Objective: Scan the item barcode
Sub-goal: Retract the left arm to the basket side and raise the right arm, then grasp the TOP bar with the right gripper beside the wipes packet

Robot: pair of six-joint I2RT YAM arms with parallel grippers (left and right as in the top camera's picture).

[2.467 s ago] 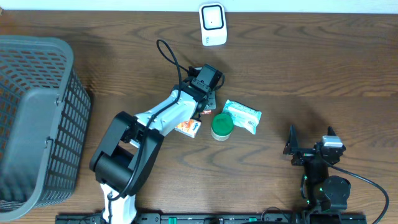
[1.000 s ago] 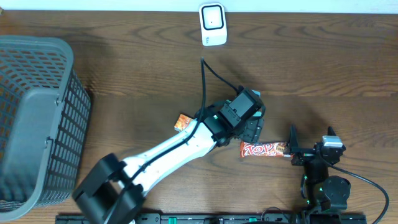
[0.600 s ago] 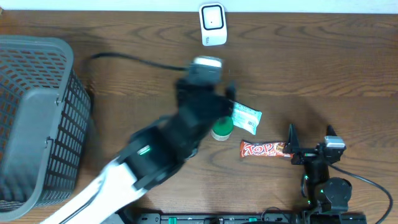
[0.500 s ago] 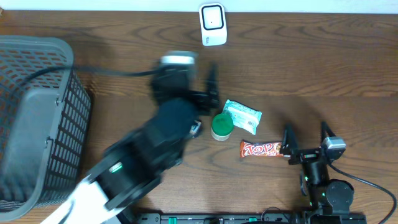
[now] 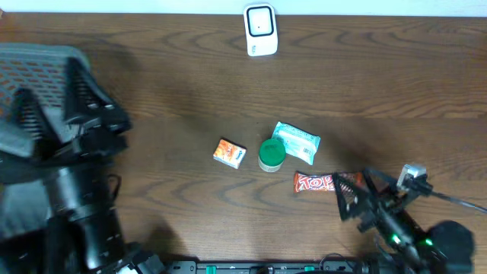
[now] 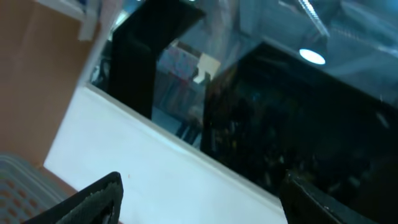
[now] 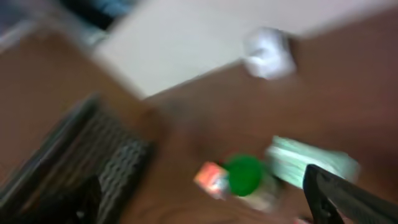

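A red candy bar (image 5: 321,183) lies flat on the table, right of centre. Just past its right end is my right gripper (image 5: 358,192), open and holding nothing. The white barcode scanner (image 5: 259,30) stands at the table's far edge; it is a pale blur (image 7: 268,53) in the right wrist view. My left gripper (image 5: 52,91) is raised high over the basket at the far left. It is open and empty. In the left wrist view its fingertips (image 6: 99,198) show with a wall, a dark window and part of the basket.
An orange box (image 5: 229,153), a green-lidded jar (image 5: 272,154) and a mint-green packet (image 5: 297,142) sit together mid-table; the right wrist view shows them blurred. The grey basket (image 5: 42,53) at the left edge is mostly hidden under the left arm.
The left arm has swung away from the items to the far left and risen over the basket. The candy bar stays where it was set down. The right arm has tipped toward it.
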